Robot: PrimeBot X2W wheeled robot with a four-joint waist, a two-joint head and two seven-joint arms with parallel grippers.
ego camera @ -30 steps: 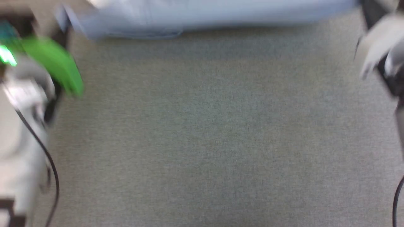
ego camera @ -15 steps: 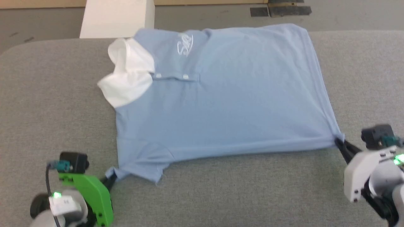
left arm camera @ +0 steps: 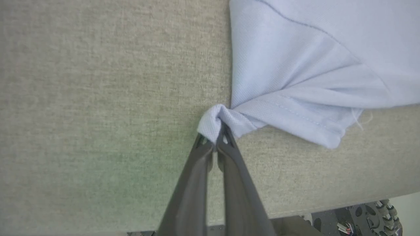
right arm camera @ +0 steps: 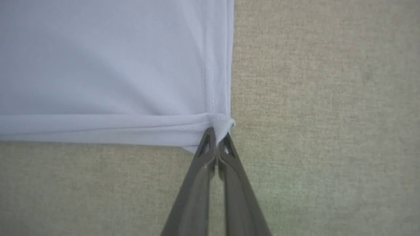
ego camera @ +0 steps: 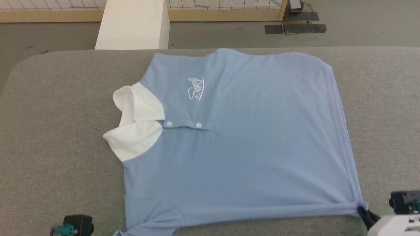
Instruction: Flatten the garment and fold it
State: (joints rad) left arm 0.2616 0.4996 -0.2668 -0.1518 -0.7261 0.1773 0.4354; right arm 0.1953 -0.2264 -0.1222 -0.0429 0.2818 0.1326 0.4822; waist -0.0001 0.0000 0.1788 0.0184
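Grey fabric table (ego camera: 49,131) carries the light blue shirt (ego camera: 246,157), spread front-up. Flattening looks nearly done; no fold made yet. Left end effector (left arm camera: 217,132) clamps the sleeve hem (left arm camera: 295,123); right end effector (right arm camera: 216,135) clamps the bottom corner (right arm camera: 223,123).

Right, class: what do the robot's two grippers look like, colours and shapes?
The left gripper and right gripper each have two long, dark grey, tapering jaws with small triangular openings near the tips. In the head view, the left block and right block are black with teal plugs; the right housing is white.
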